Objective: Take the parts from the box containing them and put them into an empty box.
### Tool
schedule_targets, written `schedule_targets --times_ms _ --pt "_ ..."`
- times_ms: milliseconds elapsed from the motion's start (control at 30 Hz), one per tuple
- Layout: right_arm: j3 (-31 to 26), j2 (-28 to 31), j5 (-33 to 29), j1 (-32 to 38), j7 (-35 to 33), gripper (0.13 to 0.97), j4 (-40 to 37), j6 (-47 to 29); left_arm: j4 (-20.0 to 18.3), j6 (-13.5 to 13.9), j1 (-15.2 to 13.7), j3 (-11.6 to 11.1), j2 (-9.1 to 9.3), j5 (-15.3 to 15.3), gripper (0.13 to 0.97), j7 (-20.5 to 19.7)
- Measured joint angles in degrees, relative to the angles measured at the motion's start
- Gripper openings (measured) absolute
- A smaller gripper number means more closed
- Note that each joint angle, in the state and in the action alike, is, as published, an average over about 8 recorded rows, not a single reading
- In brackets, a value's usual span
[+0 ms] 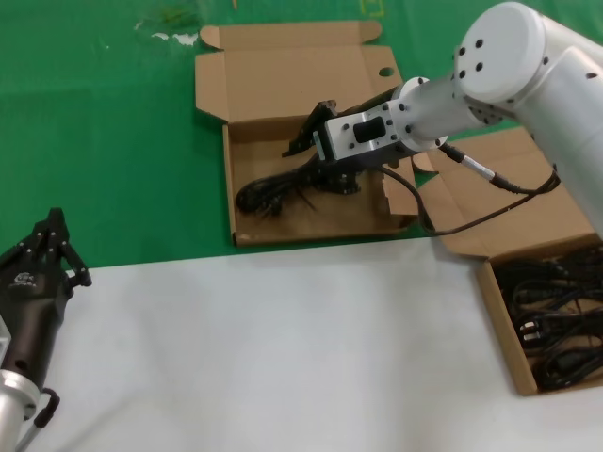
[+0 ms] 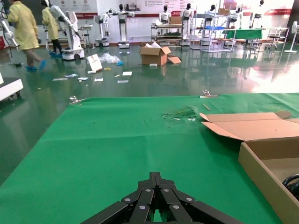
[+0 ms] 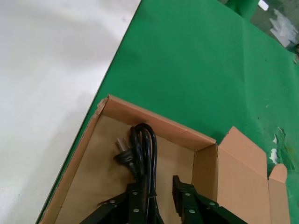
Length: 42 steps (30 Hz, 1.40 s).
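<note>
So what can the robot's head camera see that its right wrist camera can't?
Only the head view shows the second box full of black cords, and the left gripper parked over the white surface. Only the right wrist view shows the cord's plug prongs up close. Both show the open box with holes and a cord lying inside it under the right gripper.

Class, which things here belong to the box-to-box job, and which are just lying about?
Job: right gripper, open over the holed box; one power cord inside it; plain-lidded box of cords.
Lying about: green cloth, white tabletop, parked left gripper.
</note>
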Motion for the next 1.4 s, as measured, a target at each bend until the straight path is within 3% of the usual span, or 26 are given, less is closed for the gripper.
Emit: schedule_targets --times_ms 167,367,500,767,1000,1400 --pt "1.2 2.5 1.0 -1.5 2.5 0.27 4.8 -1.0 0.0 0.0 0.0 0.0 0.0 0.0 0.14 0.0" --pt "4.6 8.4 4.1 -5.9 8.7 0.356 17.0 -2.7 0.0 0.0 0.0 0.0 0.0 0.0 0.14 0.0" --pt "8.7 13.0 7.9 -11.8 14.1 0.408 26.3 -2.0 0.0 0.0 0.0 0.0 0.0 0.0 0.14 0.0" --pt "17.2 18.7 15.5 -27.3 20.4 0.61 39.1 5.2 0.0 0.0 0.0 0.0 0.0 0.0 0.14 0.0" --pt "21.9 18.9 20.0 -35.9 21.4 0.61 42.1 11.0 0.0 0.0 0.0 0.0 0.0 0.0 0.14 0.0" --pt "23.4 18.1 21.4 -39.0 21.8 0.61 43.2 14.3 0.0 0.0 0.0 0.0 0.0 0.0 0.14 0.0"
